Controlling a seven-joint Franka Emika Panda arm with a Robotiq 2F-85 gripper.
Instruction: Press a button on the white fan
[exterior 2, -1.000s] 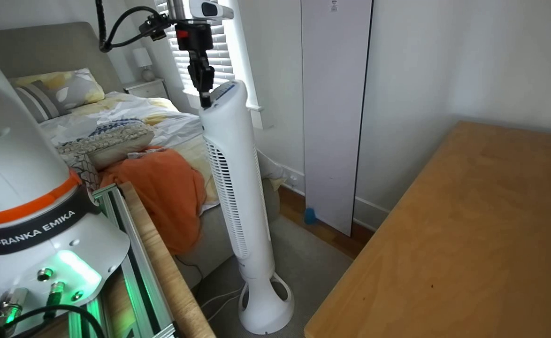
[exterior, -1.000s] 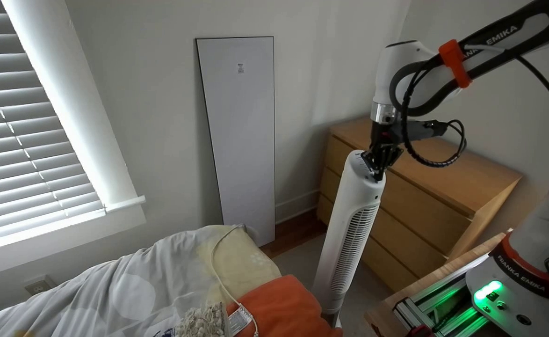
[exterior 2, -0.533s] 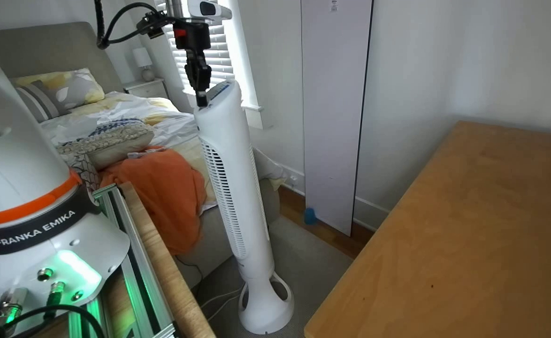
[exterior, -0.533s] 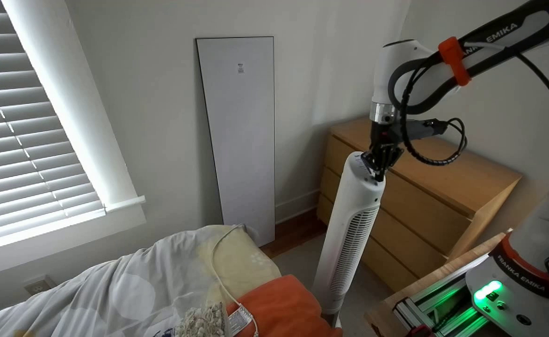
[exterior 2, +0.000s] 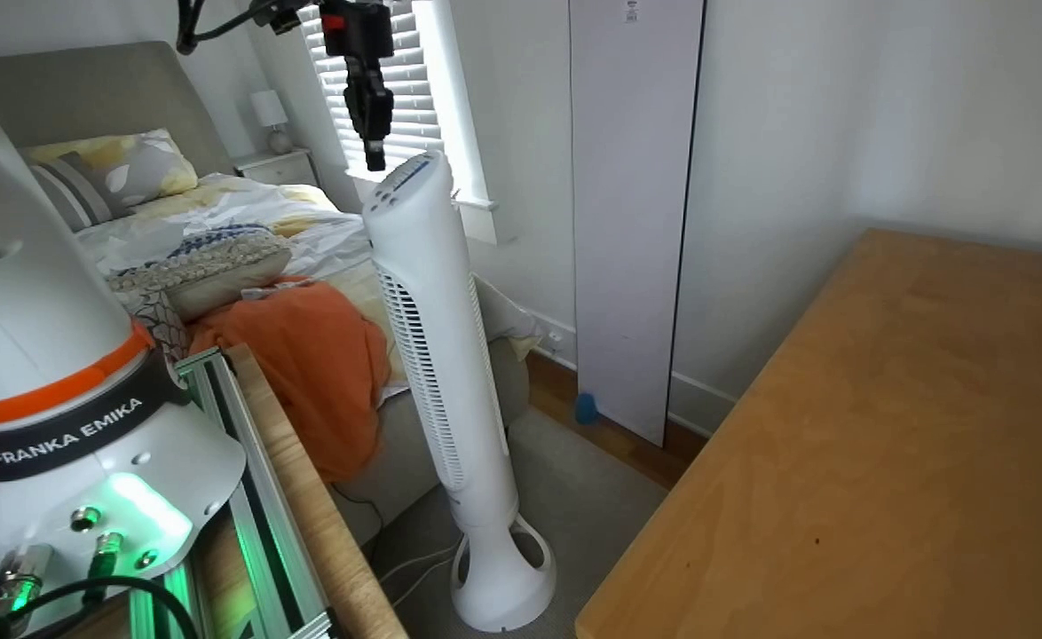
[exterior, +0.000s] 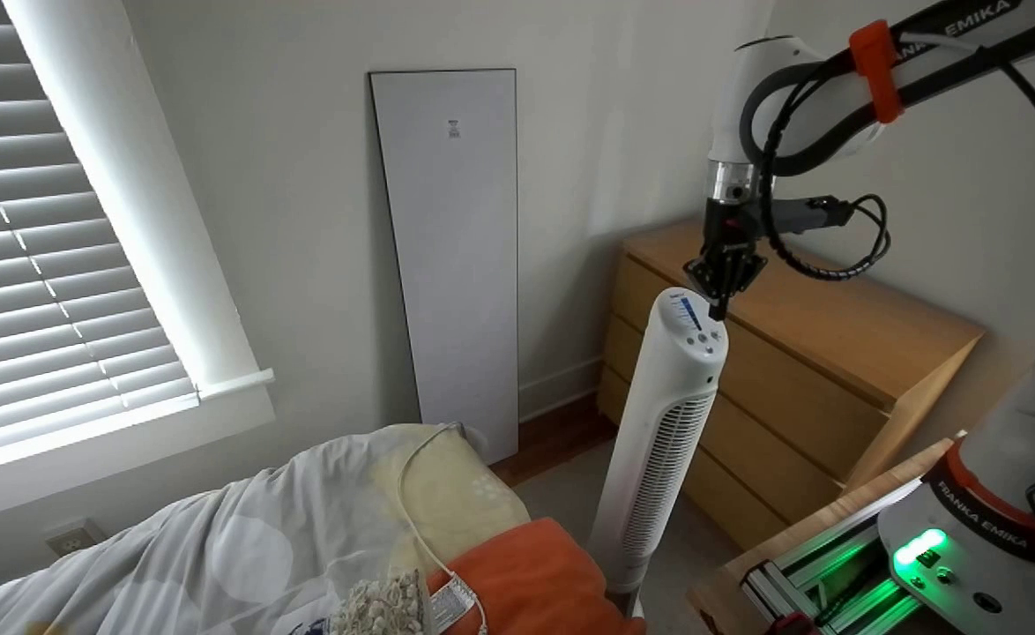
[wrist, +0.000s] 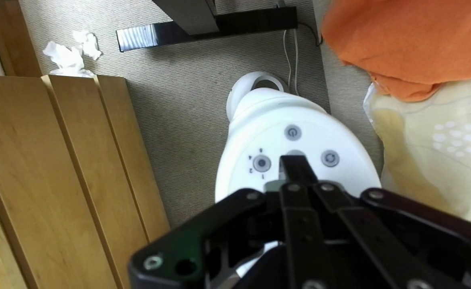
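Note:
The white fan (exterior: pixel 650 414) is a tall slim tower with a slanted top, standing on the floor between bed and dresser; it also shows in an exterior view (exterior 2: pixel 450 355). In the wrist view its top (wrist: pixel 259 116) fills the middle, with a power button (wrist: pixel 293 132), a numbered button (wrist: pixel 262 163) and an arrows button (wrist: pixel 330 158). Another button (wrist: pixel 295 153) is partly hidden behind the fingertips. My gripper (wrist: pixel 297 162) is shut and empty, its fingertips together. In both exterior views the gripper (exterior: pixel 717 312) (exterior 2: pixel 375 164) is just above the fan's top, apparently apart from it.
A wooden dresser (exterior: pixel 835 309) stands beside the fan. The bed with an orange blanket (exterior 2: pixel 308 382) is on the fan's other side. A flat white panel (exterior: pixel 460 229) leans on the wall. A black stand foot (wrist: pixel 235 25) and crumpled tissues (wrist: pixel 65 56) are on the floor.
My gripper was down at the fan's top at both earlier times and has risen off it, uncovering the buttons and the blue strip. The fan's top shifted slightly left in an exterior view.

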